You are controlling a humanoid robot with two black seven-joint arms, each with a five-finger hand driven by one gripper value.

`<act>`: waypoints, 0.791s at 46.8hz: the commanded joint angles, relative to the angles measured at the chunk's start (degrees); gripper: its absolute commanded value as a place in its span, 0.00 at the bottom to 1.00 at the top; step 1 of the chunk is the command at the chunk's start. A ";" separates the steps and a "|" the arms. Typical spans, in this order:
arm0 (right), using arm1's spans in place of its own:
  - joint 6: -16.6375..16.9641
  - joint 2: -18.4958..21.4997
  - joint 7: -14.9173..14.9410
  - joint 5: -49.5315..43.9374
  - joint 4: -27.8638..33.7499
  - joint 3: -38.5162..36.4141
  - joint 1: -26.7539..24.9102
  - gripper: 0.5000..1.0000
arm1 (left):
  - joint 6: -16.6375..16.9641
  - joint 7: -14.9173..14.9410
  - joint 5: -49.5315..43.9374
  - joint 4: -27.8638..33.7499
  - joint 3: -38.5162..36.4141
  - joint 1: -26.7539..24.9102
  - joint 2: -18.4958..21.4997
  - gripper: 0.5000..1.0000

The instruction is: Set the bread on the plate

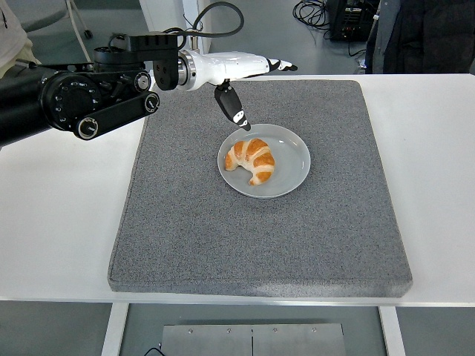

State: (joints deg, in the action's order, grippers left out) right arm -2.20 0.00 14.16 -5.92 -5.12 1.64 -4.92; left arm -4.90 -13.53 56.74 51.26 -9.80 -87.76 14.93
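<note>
The left hand (241, 74) hangs above the far left part of the grey foam mat (185, 222), its white fingers (278, 65) stretched flat and pointing right, the thumb (231, 108) angled down toward the plate; the hand is wide open, holds nothing and touches nothing. The croissant (252, 159) lies on the round white plate (293, 167), left of its centre, below and nearer than the hand and clear of it, with the thumb tip just above the plate's far-left rim. The plate rests on the mat, which covers the middle of the white desk (59, 222).
</note>
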 commanded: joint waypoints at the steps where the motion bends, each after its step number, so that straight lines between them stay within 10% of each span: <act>1: 0.00 0.00 -0.01 0.04 0.03 -0.06 0.00 1.00 | -0.02 -0.01 -4.17 -0.02 1.79 0.49 1.41 1.00; 37: 0.00 0.00 -0.01 0.04 -0.06 0.03 0.00 1.00 | -3.36 -0.80 -33.79 -7.57 27.81 17.36 6.51 1.00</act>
State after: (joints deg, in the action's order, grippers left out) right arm -2.19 0.00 14.15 -5.94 -5.13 1.62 -4.92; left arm -6.37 -14.26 25.30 45.91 16.46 -71.37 21.63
